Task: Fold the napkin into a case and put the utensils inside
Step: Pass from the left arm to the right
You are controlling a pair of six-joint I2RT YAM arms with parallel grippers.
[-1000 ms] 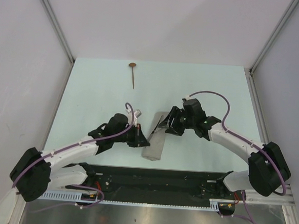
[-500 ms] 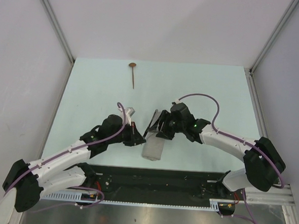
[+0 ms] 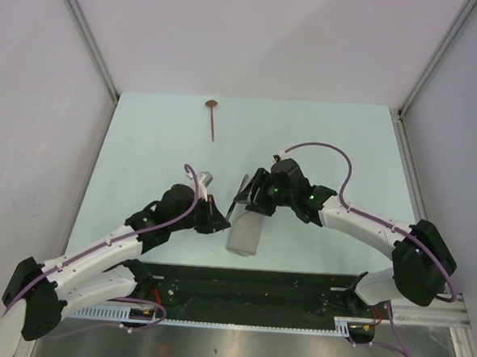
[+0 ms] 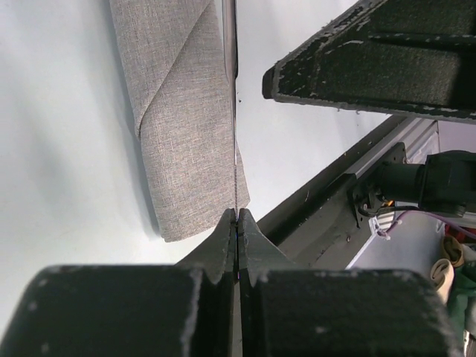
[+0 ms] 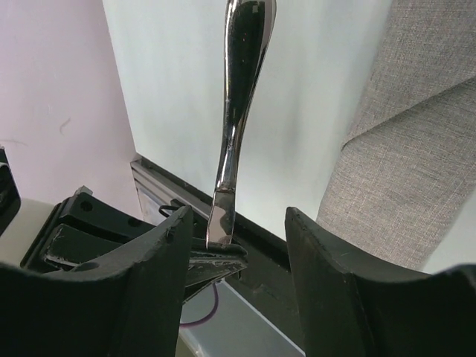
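**A:** Entry one, the left tool (image 4: pixel 236 217). Condition?

**B:** Fingers pressed together, pinching the thin end of the knife (image 4: pixel 230 44). In the left wrist view the knife is edge-on and runs from the tips toward the top of the frame.

**A:** Entry two, the right tool (image 5: pixel 238 217)?

**B:** Fingers spread, one on each side of the knife's handle. Neither touches it in the right wrist view.

**A:** Changes against a second ago?

**B:** Seen from overhead, the right tool has moved toward the left of the frame and now covers the far end of the napkin (image 3: pixel 245 234). The left arm's shoulder has slid toward the lower left corner, while its tool has stayed just left of the napkin. The knife now shows as a thin dark line slanting from the left tool toward the upper right, beside the right tool. The spoon (image 3: pixel 212 117) has not shifted.

**A:** Entry three, the napkin. Appearance?

**B:** Grey-beige woven cloth, folded into a narrow strip. A diagonal fold edge crosses its face.

**A:** And its position?

**B:** It lies flat on the pale tabletop (image 3: pixel 159 149), lower centre of the overhead frame. The near end is free. In the left wrist view the knife runs along its right edge, and I cannot tell whether they touch.

**A:** Entry four, the spoon?

**B:** Upper left of the tabletop, with the copper-brown bowl at the far end and the dark handle pointing down the frame. It is well apart from the napkin and both tools.
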